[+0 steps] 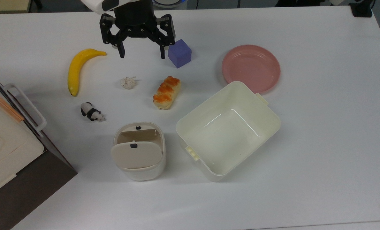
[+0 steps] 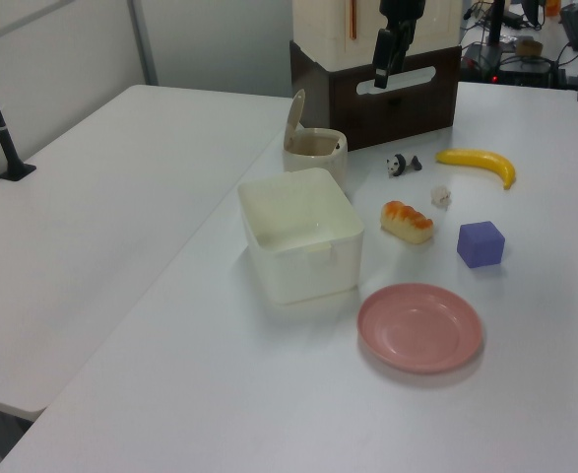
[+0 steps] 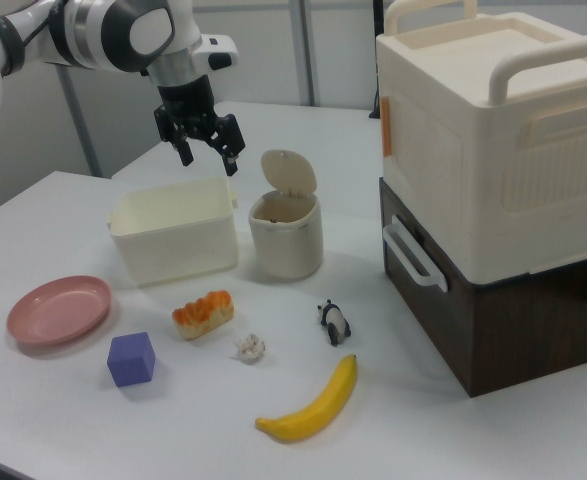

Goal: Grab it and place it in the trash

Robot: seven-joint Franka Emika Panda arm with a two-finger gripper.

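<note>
You've got the trash bin (image 1: 138, 153) nearest the top view's bottom edge, flap lid (image 1: 136, 155) tipped up, opening exposed behind it. Just to the top view's right of it sits the lidless cream tub (image 1: 266, 127), nothing inside. Toy panda (image 1: 92, 112) sits up and to the top view's left of the bin. Further up, mid tabletop (image 1: 321, 159), the paper wad (image 1: 128, 82) lies loose on the surface, touching nothing, between the banana (image 1: 76, 69) on the top view's left and the bread roll (image 1: 166, 92) on the top view's right. Pink plate (image 1: 250, 67) sits beyond the tub, its near rim hidden by the tub's corner. Purple cube (image 1: 179, 53) is at the far side, just beside the pincer's fingertip in the top view. Pincer (image 1: 141, 54) hangs above the tabletop beyond the wad, released, fingers spread wide, holding nothing. In the right view you see it (image 3: 207, 150) raised well above the tub. Stacked cream and brown boxes (image 3: 493, 170) stand at the right view's right
</note>
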